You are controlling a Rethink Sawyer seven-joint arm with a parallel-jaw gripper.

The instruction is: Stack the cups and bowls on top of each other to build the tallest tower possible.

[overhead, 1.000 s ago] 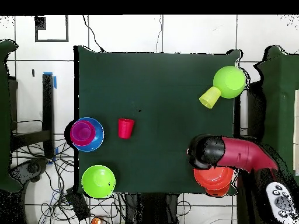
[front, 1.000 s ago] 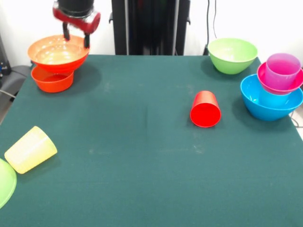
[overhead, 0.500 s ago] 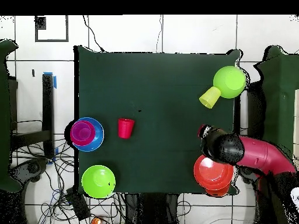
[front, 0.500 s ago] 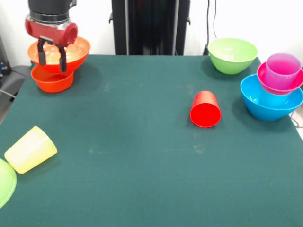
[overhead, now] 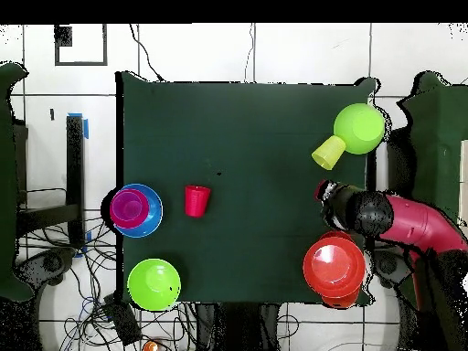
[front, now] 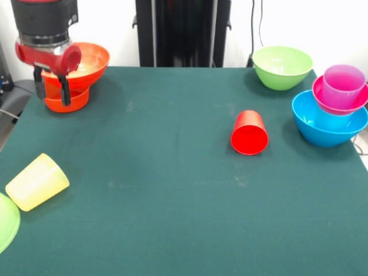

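Two orange bowls, stacked, at the far left corner of the green table (front: 172, 172): wide orange bowl (front: 86, 60) upright on top of a smaller orange bowl (front: 72, 99); seen from above as one orange stack (overhead: 335, 267). Gripper (front: 50, 91) hanging just in front of that stack at its left side, empty, its two dark fingers (front: 64, 91) set a moderate way apart and holding nothing; the red arm (overhead: 407, 222) reaches in from the table's edge in the overhead view. One red cup (front: 249, 133) on its side, right of centre, mouth toward the near edge. One large blue bowl (front: 328, 126) at the far right, holding a magenta bowl (front: 322, 95) with a purple cup (front: 343, 85) upright inside it. One lime green bowl (front: 282, 67) upright at the far right corner, just beside the blue stack. One yellow cup (front: 37, 181) on its side at the near left, touching or nearly touching a second lime green bowl (front: 7, 221), overturned and partly cut off by the left edge.
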